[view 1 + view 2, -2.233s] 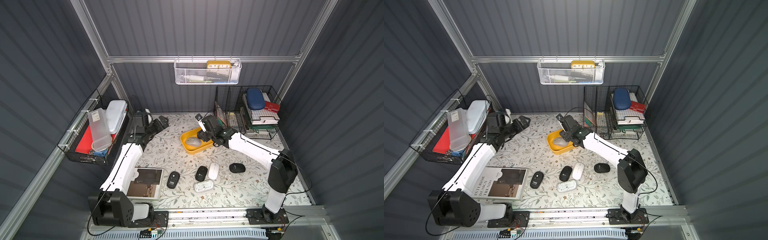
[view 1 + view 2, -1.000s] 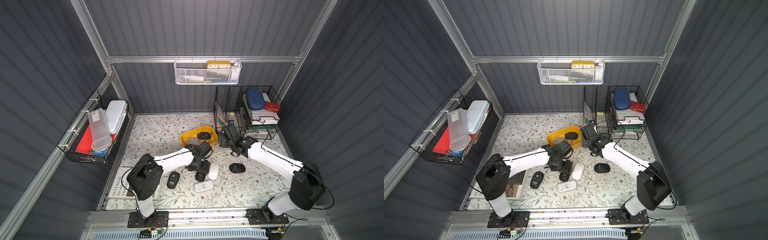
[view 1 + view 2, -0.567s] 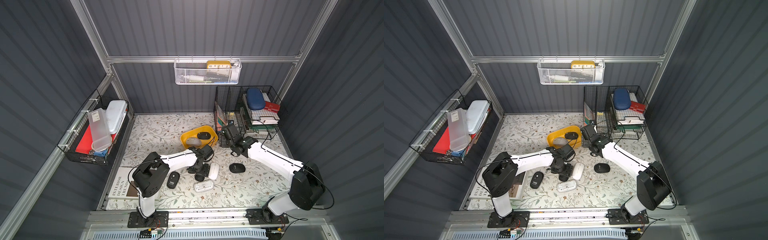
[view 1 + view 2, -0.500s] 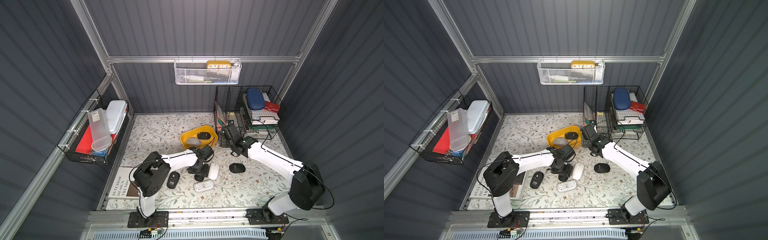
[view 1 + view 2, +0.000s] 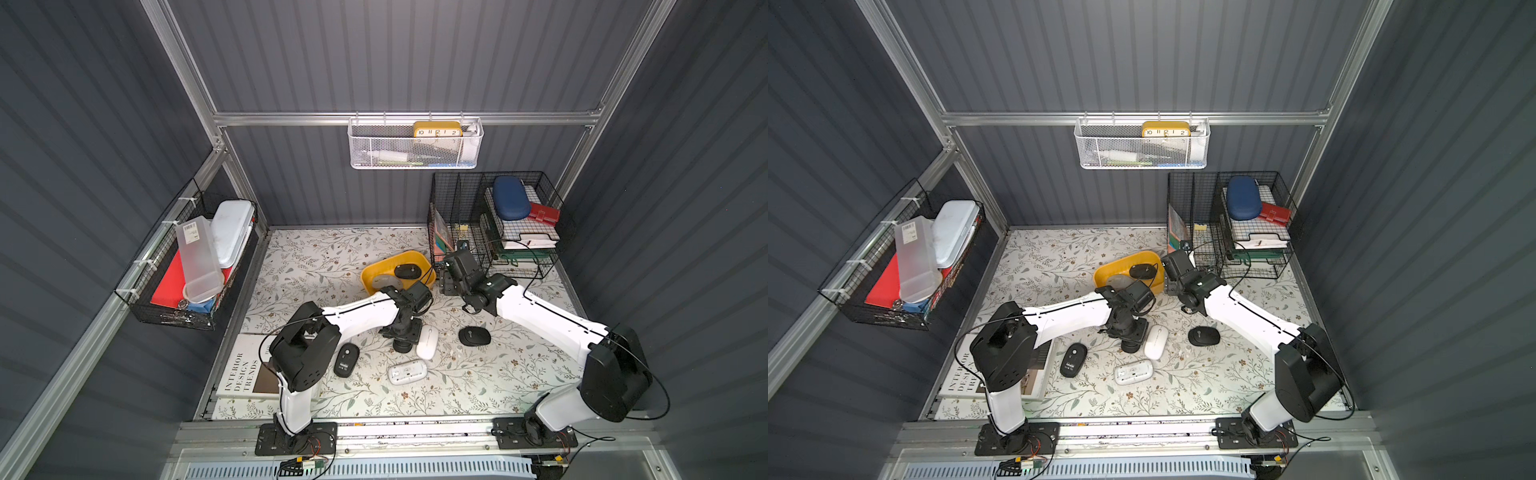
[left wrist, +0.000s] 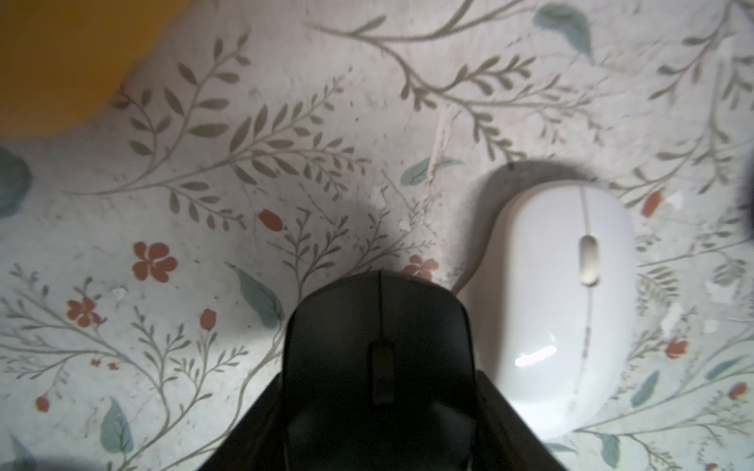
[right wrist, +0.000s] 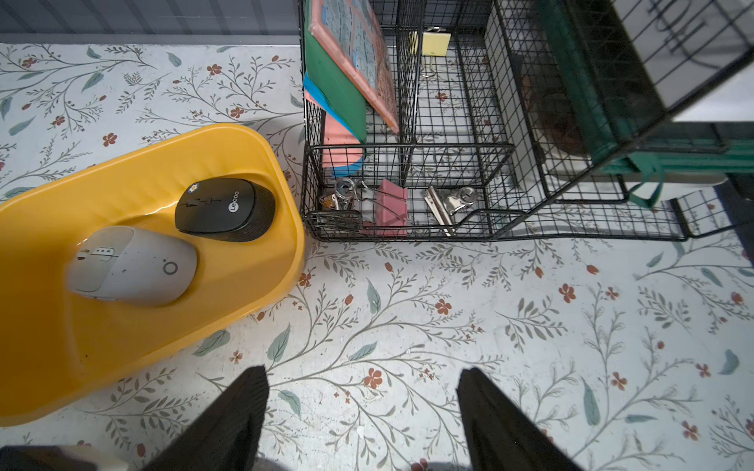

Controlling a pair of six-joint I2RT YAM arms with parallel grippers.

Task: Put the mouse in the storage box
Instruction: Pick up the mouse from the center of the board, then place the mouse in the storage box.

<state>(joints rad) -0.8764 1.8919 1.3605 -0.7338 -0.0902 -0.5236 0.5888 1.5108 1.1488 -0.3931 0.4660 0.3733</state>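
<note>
In a top view we see the left gripper (image 5: 401,345) low over the mat (image 5: 311,266), near the box (image 5: 422,261). In the left wrist view its fingers (image 6: 253,420) clasp the black mouse (image 6: 379,326), which is just lifted off the mat. In the right wrist view the right gripper (image 7: 363,373) stands wide open and empty beside the box.

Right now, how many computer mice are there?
7. In the box: grey mouse, Lecoo mouse. Between the left gripper's jaws: black mouse. On the mat: white mouse beside it, oval mouse beyond that, slim mouse by the book, flipped mouse nearest the front. The arms may hide more.
</note>
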